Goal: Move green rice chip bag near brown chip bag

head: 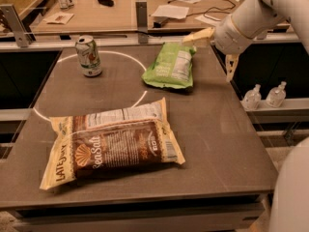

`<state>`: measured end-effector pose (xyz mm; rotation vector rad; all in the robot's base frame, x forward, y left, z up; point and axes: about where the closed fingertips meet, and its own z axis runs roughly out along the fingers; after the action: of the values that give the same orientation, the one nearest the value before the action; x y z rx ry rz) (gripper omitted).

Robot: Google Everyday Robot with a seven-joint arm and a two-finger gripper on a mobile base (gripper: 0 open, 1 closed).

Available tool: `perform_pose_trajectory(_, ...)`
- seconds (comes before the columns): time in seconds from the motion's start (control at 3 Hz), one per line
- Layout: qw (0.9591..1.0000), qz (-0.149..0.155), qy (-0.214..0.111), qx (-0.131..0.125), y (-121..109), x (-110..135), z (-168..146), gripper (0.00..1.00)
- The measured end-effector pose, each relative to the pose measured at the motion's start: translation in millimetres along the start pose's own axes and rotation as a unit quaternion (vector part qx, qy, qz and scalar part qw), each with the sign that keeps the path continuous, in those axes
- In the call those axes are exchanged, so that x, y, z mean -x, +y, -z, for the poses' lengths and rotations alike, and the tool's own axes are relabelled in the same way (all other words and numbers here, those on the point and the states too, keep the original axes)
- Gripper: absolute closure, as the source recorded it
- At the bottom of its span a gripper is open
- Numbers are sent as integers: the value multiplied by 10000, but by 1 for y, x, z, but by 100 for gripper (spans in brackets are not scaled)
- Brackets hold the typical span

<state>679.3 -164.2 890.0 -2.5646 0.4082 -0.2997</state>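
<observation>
The green rice chip bag (171, 66) lies flat at the back middle of the dark table, white label panel up. The brown chip bag (113, 146) lies at the front left, well apart from it, with the shell logo and "Sea Salt" lettering showing. My gripper (215, 52) hangs above the table's back right, just right of the green bag's top corner. It is open and empty. One cream finger (198, 36) reaches over the bag's top right corner; the other finger (231, 66) points down past the table's right edge.
A green-and-white soda can (88, 56) stands at the back left, inside a white circle line (123, 57) drawn on the table (217, 144). Two small clear bottles (264, 95) sit on a ledge to the right. A cluttered desk (120, 11) lies behind.
</observation>
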Motion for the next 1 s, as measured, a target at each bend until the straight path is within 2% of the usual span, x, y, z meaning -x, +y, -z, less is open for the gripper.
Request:
perform_pose_trajectory(0.33,10000,81,-15,-31,3,15,-17,0)
perform_pose_trajectory(0.67,9998,26,143,127,0,19,-32,0)
perform_pose_trajectory(1.0,9988,-94,419,217,-10,8,-33,0)
